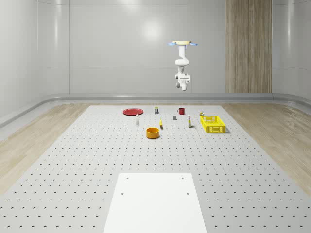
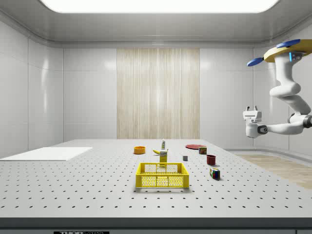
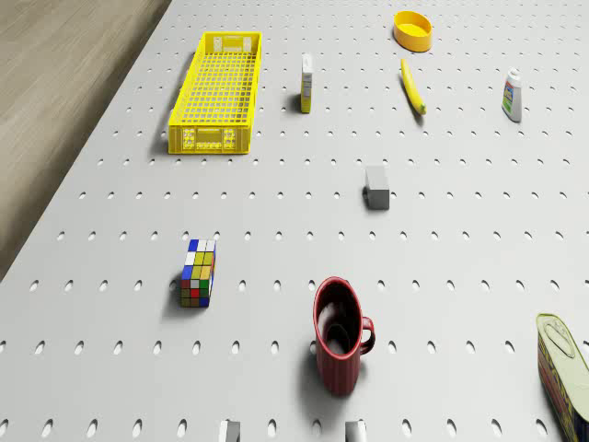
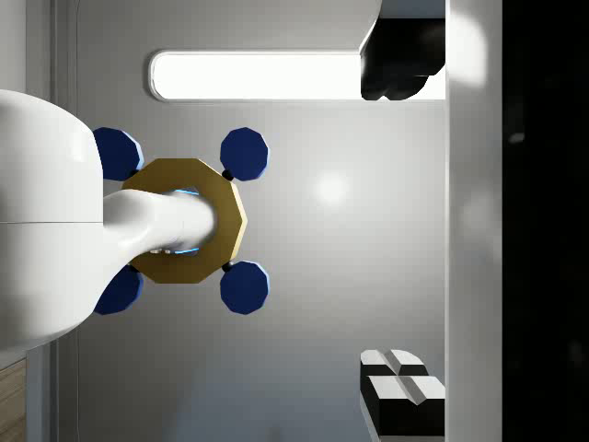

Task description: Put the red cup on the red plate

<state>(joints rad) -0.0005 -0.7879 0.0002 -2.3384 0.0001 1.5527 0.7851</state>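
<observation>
Red cup (image 3: pixel 339 343), glossy, dark inside, ribbed wall; red plate (image 1: pixel 132 111); yellow mesh crate (image 3: pixel 216 90); orange-yellow bowl (image 3: pixel 412 29); yellow banana (image 3: pixel 412 87); multicolour puzzle cube (image 3: pixel 198 273) with blue, yellow, white, red and green tiles; plain grey block (image 3: pixel 375 187); drone (image 4: pixel 184 221) body gold with blue rotors; arm white; gripper (image 2: pixel 252 110) white, fingers (image 4: pixel 401 387) black with white pads; table (image 1: pixel 87 160) light grey, dotted with a regular hole grid.

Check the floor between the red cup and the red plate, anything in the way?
One item: a small can stands between the red cup and the red plate in the whole-scene view; otherwise bare board.
</observation>
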